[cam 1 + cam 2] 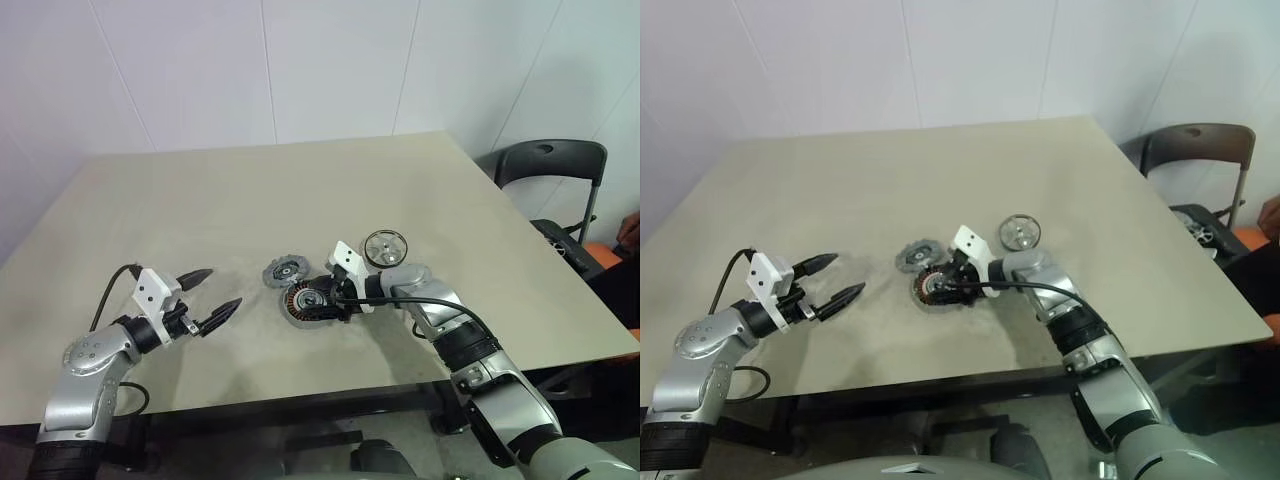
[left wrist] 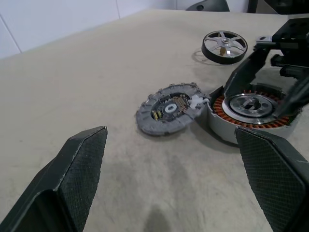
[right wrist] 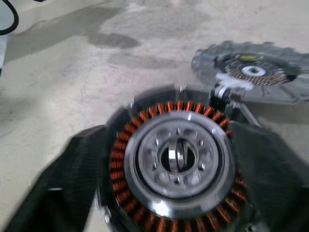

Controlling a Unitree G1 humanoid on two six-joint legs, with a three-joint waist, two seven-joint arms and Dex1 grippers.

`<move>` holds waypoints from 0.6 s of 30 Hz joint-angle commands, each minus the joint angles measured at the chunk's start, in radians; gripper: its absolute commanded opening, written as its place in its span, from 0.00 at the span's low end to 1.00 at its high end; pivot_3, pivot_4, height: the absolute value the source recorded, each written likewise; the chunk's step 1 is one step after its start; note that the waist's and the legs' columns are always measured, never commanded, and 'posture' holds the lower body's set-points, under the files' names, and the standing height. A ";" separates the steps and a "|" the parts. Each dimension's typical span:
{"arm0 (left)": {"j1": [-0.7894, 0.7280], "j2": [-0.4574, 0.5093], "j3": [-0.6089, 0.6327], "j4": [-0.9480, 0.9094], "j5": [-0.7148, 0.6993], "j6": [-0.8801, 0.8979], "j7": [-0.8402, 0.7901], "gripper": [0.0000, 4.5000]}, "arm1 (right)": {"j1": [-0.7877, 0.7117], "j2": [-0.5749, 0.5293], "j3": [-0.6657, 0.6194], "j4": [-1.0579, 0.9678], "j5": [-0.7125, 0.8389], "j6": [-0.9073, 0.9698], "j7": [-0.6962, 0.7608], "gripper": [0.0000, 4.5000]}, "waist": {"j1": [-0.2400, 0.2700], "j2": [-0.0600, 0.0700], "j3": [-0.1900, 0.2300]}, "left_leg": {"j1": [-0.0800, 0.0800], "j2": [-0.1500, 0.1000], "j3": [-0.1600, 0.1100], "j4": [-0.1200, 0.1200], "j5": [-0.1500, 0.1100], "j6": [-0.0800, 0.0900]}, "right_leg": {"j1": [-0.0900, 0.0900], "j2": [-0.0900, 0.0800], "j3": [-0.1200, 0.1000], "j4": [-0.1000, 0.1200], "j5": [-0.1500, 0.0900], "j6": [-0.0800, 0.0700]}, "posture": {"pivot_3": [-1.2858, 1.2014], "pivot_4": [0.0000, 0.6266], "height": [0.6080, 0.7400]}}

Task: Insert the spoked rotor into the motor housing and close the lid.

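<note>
Three motor parts lie on the counter (image 1: 200, 200), toward its near edge, as the robot works at the opening stage of an assembly job. The right hand (image 1: 322, 300) is at the motor housing (image 1: 307, 303), its black fingers (image 3: 72, 174) spread on either side of the copper-wound rim; whether they touch the rim cannot be told. The housing sits flat, its centre bare, so the rotor has evidently not gone in yet. The lid (image 1: 284, 271) lies just beside the housing, on its far-left side, inner face up. The spoked rotor (image 1: 385, 246) rests apart from both, farther toward the right edge of the counter and untouched. The left hand (image 1: 207, 297) hovers well to the left, near the front edge, fingers wide apart and empty.

Judging by the layout, the step in hand is settling the housing in place. The next move appears to call for the right hand to leave the housing, travel to the rotor, take the thin wheel by its rim and bring it level over the housing's centre.
</note>
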 commanded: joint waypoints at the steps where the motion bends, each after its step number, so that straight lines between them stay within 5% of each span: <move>1: -0.021 0.010 0.007 -0.033 -0.008 0.001 0.002 1.00 | -0.036 -0.002 -0.036 -0.094 0.035 0.032 0.010 0.99 | 0.000 0.000 0.000 | 0.000 0.000 0.000 0.000 0.000 0.000 | 0.000 0.000 0.000 0.000 0.000 0.000 | 0.52 0.00 1.00; 10: -0.028 0.007 0.001 -0.051 -0.008 0.018 0.010 1.00 | -0.046 -0.037 -0.071 -0.203 0.077 0.104 0.016 0.99 | 0.001 0.001 0.000 | -0.001 0.000 0.000 -0.001 0.000 0.000 | -0.001 0.000 0.000 0.000 0.000 0.000 | 0.52 0.00 1.00; 13: -0.030 0.005 0.000 -0.040 -0.006 0.011 0.006 1.00 | -0.035 -0.047 -0.070 -0.192 0.071 0.101 0.018 0.85 | 0.001 0.001 0.001 | -0.001 0.000 0.000 -0.001 0.000 0.000 | -0.001 0.000 0.000 0.000 0.000 0.000 | 0.52 0.00 1.00; 18: -0.034 -0.003 -0.001 0.020 0.006 -0.032 -0.014 1.00 | -0.023 -0.039 -0.057 -0.162 0.049 0.084 -0.008 0.48 | -0.001 0.001 0.001 | -0.001 0.000 0.000 -0.001 0.000 0.000 | -0.001 0.000 0.000 -0.001 0.000 0.000 | 0.52 0.00 1.00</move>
